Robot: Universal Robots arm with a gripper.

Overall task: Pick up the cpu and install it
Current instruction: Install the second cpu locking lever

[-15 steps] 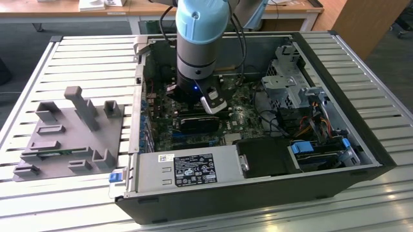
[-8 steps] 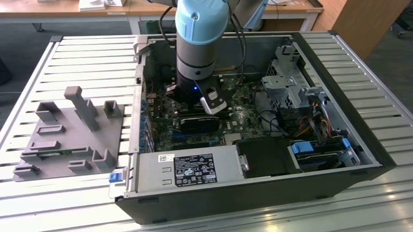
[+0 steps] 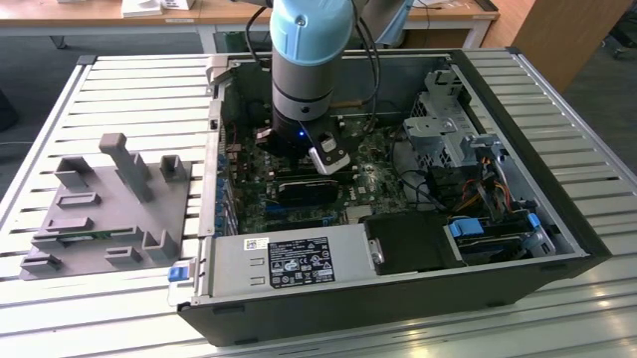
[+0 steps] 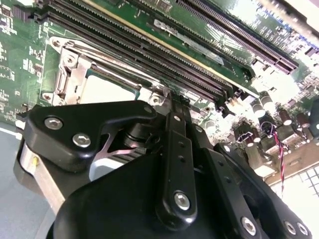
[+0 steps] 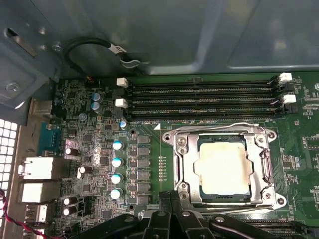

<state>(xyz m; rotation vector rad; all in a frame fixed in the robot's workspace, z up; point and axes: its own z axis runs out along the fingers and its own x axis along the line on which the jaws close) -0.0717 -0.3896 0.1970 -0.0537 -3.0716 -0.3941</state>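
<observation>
Item, nearest the wrist: the gripper (image 5: 171, 201), black linkage in both wrist views. I read its two fingers as drawn fully together with nothing between them; it carries no load and hangs just beside one edge of the socket, touching nothing that I can make out. Item: the cpu (image 5: 223, 167), already lying in the motherboard socket, ringed by the metal socket frame (image 5: 182, 164). It lies flat, silver top up and underside down into the socket. Being square, it has no long axis to speak of; its edges run parallel to the frame and to the memory slots (image 5: 199, 99) beyond. In the second wrist view a pale corner of it shows just past the linkage. Step in hand, by my judgement: the placing looks done, so the work stands at the seating or securing stage. I cannot tell whether the frame is latched down over the chip. Any further move here calls for a straight vertical line and a light touch, since the frame and its wire lever crowd the chip on all sides. Item, farther: a row of blue-topped capacitors (image 5: 117, 162) beside the socket, then the grey case wall (image 5: 149, 30). Item, exterior view: the arm (image 3: 309, 60) reaching down into the open computer case (image 3: 398, 298). Item, at the exterior view's left, well apart: a grey holding fixture (image 3: 110, 216) on the slatted table (image 3: 130, 82).
</observation>
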